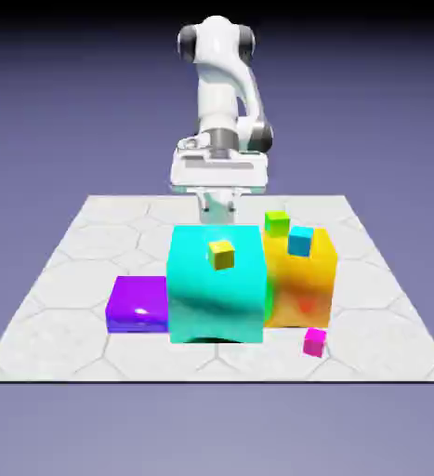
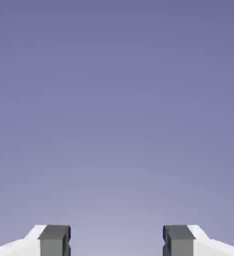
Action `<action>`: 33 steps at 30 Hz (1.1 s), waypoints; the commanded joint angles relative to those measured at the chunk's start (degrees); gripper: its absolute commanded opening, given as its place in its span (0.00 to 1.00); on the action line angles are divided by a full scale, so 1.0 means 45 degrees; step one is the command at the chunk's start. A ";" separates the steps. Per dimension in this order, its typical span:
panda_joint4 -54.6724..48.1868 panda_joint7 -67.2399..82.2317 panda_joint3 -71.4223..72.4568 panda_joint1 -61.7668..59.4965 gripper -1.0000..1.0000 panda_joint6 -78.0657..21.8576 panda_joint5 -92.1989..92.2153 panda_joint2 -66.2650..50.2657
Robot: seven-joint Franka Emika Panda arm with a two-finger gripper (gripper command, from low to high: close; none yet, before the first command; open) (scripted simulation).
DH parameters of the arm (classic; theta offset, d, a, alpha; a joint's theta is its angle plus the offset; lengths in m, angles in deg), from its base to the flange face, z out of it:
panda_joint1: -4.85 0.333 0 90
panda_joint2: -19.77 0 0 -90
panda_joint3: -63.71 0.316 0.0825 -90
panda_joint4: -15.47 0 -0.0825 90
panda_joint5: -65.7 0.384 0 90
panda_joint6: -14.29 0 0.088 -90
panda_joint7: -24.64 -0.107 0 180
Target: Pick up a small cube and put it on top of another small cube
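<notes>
The small cube [image 1: 314,342], glossy magenta-pink, lies on the table at the front of the exterior view's right, beside the big orange block [image 1: 299,288]. My gripper [image 1: 217,214] hangs far behind it, just beyond the big cyan block [image 1: 216,284], its fingertips showing above the block. In the hand view the gripper [image 2: 116,241] is open, and the two grey fingertips [image 2: 53,240] stand wide apart with only the blue-violet backdrop between them. No cube appears in the hand view.
A tiny yellow cube [image 1: 222,254] rests on the big cyan block. A tiny green cube [image 1: 276,221] and a tiny cyan cube [image 1: 300,242] sit at the orange block's top. A flat purple block [image 1: 138,304] lies on the left.
</notes>
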 commanded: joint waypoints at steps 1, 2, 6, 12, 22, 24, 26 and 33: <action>-0.0346 -0.0234 0.0063 0.0076 0.50 -0.0407 0.0141 -0.0462; -0.0691 -0.0467 0.0125 0.0153 0.50 -0.0813 0.0281 -0.0923; -0.2071 -0.1400 0.0376 0.0458 0.50 -0.2438 0.0844 -0.2769; -0.4141 -0.2799 0.0751 0.0916 0.50 -0.4875 0.1688 -0.5538; -0.7592 -0.5132 0.1377 0.1680 0.50 -0.8938 0.3094 -1.0152; -0.8282 -0.5599 0.1503 0.1833 0.50 -0.9750 0.3375 -1.1075; -0.8972 -0.6065 0.1628 0.1986 0.50 -1.0563 0.3656 -1.1998; -0.9839 -0.6701 0.1955 0.2428 0.50 -1.0884 0.4335 -1.4364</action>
